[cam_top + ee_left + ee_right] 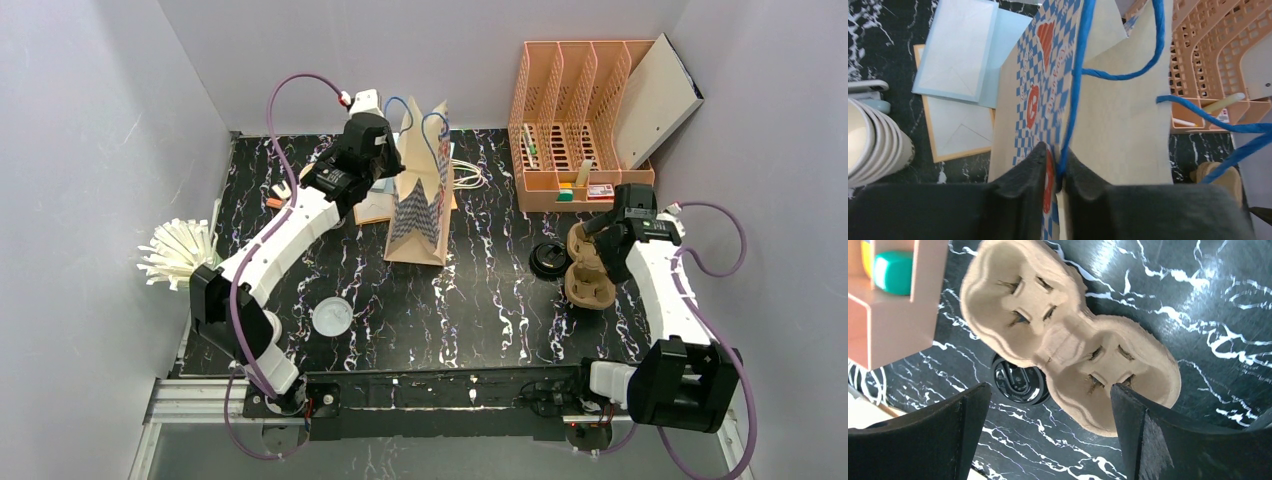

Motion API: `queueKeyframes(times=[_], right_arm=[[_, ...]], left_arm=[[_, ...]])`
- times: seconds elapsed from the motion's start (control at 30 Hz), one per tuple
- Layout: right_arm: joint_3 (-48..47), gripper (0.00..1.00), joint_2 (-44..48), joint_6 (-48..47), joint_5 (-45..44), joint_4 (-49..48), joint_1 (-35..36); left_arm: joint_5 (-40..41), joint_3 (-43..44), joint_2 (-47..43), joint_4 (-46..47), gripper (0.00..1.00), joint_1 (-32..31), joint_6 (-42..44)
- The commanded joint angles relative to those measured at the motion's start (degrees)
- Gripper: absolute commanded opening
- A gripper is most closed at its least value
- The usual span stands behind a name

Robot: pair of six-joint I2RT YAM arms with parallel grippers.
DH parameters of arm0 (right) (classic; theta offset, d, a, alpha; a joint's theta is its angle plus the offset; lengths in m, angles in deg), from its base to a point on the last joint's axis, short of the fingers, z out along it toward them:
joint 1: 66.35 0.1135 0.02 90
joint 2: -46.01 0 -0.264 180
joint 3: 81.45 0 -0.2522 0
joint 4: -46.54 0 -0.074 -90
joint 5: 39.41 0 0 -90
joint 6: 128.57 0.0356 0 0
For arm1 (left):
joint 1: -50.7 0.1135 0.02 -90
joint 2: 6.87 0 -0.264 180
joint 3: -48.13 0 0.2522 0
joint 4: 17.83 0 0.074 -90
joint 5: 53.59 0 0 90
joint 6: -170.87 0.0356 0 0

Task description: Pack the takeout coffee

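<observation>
The coffee cup shows in no view. The left gripper [1055,161] is pinched on the rim of the bag [1118,125], with the blue handle [1075,75] between its fingers. Stacked cups [873,140] are to its left. The right gripper [1048,390] is spread wide above the carrier [1063,340]. A black lid [1018,382] lies just beside the carrier, nearer the gripper's left finger.

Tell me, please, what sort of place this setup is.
Likely a mock café takeout counter in a lab booth: a patterned paper bag, a pulp cup carrier and stacked paper cups.
</observation>
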Motion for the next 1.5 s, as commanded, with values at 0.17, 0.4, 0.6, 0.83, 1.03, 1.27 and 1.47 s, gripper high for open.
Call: queueKeyframes(times=[0.17,0.4,0.6,0.83,1.03,1.27,1.47], right_arm=[[2.02,0.98,-2.93,15.74,-3.02,0.7,-0.15],[1.71,0.98,-8.41,18.24,-4.88,-0.85,-0.16],[2.1,0.81,-11.57,18.92,-5.62,-2.71,-0.32],[2.93,0.64,-13.74,19.01,-6.24,-3.19,-0.42],[3.29,0.47,-14.17,18.02,-4.6,-3.4,-1.02],[2.84,0.4,-9.02,16.5,-4.27,-1.27,-1.11],[2.1,0.43,-3.81,15.64,-3.72,-0.04,-1.11]], left_arm=[[5.08,3.31,-4.47,0.82,0.53,2.42,3.88],[-0.44,1.72,-12.03,-0.36,0.64,2.37,6.18],[-14.24,0.7,-16.0,-0.51,0.63,2.29,3.67],[-18.97,2.65,-14.83,0.33,0.61,-3.98,2.03],[-17.37,4.17,-11.48,1.11,0.6,-11.4,2.85],[-18.99,4.69,-9.91,1.89,0.59,-13.76,2.15],[-19.45,4.14,-8.08,2.45,0.58,-15.97,1.75]])
